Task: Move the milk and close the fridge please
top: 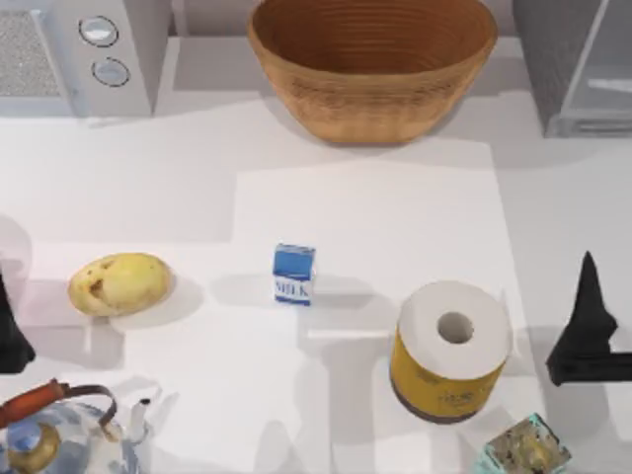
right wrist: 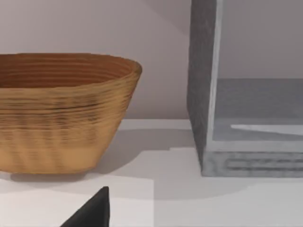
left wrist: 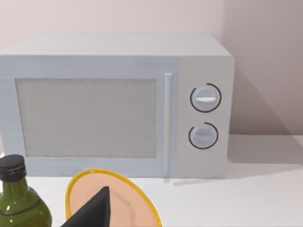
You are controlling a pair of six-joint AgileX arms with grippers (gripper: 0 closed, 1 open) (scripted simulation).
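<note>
The small blue-and-white carton printed "MILK" [top: 294, 274] stands upright near the middle of the white counter [top: 375, 207] in the top view, apart from everything else. To its left lies a yellow, blotchy potato [top: 119, 283]; to its lower right stands a white paper roll with a yellow wrapper [top: 451, 350]. A wide woven brown basket [top: 371, 61] sits at the upper centre of the frame.

The large grey fridge with a pale glassy door panel [top: 578, 64] occupies the upper right corner (the right wrist view shows its grey side wall and light frame [right wrist: 208, 90] just beside the basket [right wrist: 61, 113]). A grey appliance with two round knobs [top: 104, 49] fills the upper left corner.

The left gripper [top: 10, 336] sits at the left edge of the frame, lower than the potato, and the right gripper [top: 590, 331] sits at the right edge, beside the paper roll; both are well apart from the milk. Whether either pair of fingers is apart or together cannot be told.

A blue-patterned kettle with a brown handle [top: 59, 434] is at the lower left corner, and a teal-edged mottled box [top: 526, 449] at the lower right.
</note>
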